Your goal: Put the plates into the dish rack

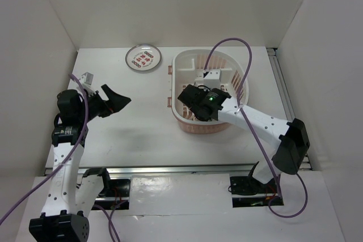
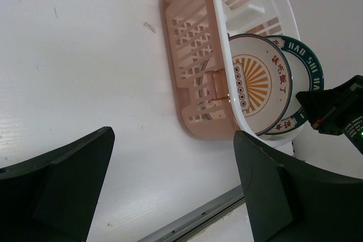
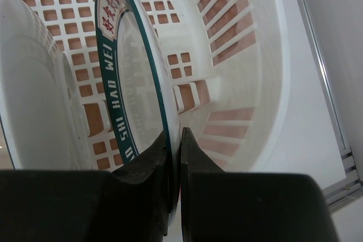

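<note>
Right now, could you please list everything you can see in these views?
red plate: one, white with red characters, flat on the table, left of the rack and apart from it
sunburst plate: one, white with orange centre, on edge in the rack
teal plate: one, white with teal band, on edge beside the sunburst plate
rack: one, pink and white, on the table
table: one, white
cables: two, purple, one along each arm
left end effector: open, empty, above the table left of the rack
right end effector: inside the rack, shut on the teal plate's rim
</note>
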You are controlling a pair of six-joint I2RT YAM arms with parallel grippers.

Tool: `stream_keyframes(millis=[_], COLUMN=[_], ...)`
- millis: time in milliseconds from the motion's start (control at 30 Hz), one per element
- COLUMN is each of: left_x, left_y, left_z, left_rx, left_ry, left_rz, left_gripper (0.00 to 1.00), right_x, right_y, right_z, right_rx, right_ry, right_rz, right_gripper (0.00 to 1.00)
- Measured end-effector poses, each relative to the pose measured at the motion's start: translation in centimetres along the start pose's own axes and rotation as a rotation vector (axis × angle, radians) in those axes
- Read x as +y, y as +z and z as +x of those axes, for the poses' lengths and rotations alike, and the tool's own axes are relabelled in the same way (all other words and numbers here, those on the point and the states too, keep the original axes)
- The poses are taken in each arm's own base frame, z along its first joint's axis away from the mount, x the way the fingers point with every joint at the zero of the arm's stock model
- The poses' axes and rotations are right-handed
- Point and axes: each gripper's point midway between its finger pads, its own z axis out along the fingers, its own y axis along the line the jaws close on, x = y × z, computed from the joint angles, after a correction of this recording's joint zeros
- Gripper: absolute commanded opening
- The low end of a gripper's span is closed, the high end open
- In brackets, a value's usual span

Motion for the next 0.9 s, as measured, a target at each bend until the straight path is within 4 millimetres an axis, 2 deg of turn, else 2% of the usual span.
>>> stream_keyframes(millis=[200, 900], left_x=[0.1, 0.1], left_y=[0.0, -0.2], left_z=[-0.1, -0.2], left_rx=[-0.004, -0.003], left_ry=[-0.002, -0.006], left_rz=[-0.004, 0.004], left_gripper=[1.0, 1.0], right_x=[0.6, 0.8], right_y=[0.5, 0.8], right_z=[0.7, 1.4], right_rx=[0.017, 0.02], right_ry=[0.006, 0.024], right_rz=[0.006, 0.01], right_gripper=[0.0, 0.0])
